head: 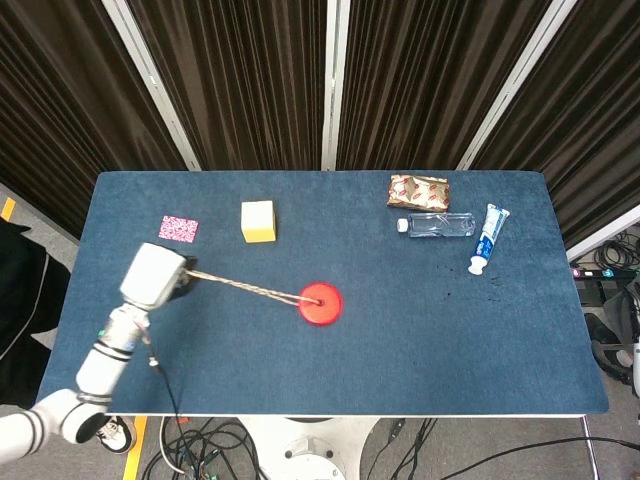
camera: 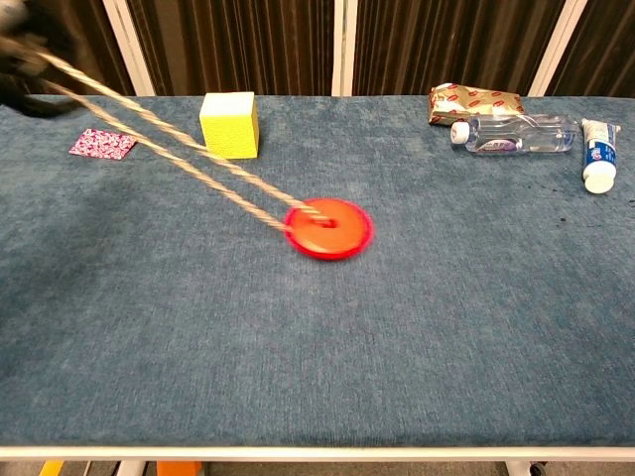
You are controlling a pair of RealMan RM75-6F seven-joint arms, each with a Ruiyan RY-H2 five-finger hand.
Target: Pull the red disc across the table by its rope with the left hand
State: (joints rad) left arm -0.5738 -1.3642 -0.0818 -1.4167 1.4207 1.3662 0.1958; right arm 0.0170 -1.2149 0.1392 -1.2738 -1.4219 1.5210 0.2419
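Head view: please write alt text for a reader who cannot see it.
The robot's left hand holds a taut rope tied to a red disc near the middle of a blue table. A yellow block, pink card, bottle and tube lie behind.

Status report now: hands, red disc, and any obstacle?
Left hand grips taut rope; right hand partly in view at the right edge. Red disc flat on table, near the middle. Yellow block beside the rope, apart.

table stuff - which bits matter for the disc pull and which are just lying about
In the job:
left hand, gripping the rope
rope, taut
red disc

Lying about:
yellow block
pink card
snack packet
bottle
toothpaste
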